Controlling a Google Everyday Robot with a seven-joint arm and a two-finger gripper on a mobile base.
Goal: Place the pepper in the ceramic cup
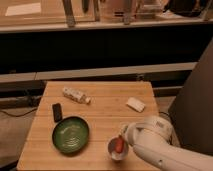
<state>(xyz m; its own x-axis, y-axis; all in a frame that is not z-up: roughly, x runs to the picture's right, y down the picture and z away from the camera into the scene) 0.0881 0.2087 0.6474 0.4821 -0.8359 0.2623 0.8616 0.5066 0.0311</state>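
The small red-orange pepper [119, 145] is at the mouth of the pale grey-white ceramic cup [116, 152], which stands near the front edge of the wooden table [105, 117]. I cannot tell whether the pepper rests inside the cup or hangs just over it. My gripper [123, 136], at the end of the white arm [155, 142] that reaches in from the lower right, is right above and behind the cup, at the pepper's upper end.
A wide green bowl [71, 134] sits left of the cup. A black flat object [57, 111] lies behind the bowl. A clear bottle [76, 95] lies on its side at the back left. A white packet [135, 104] lies at the back right.
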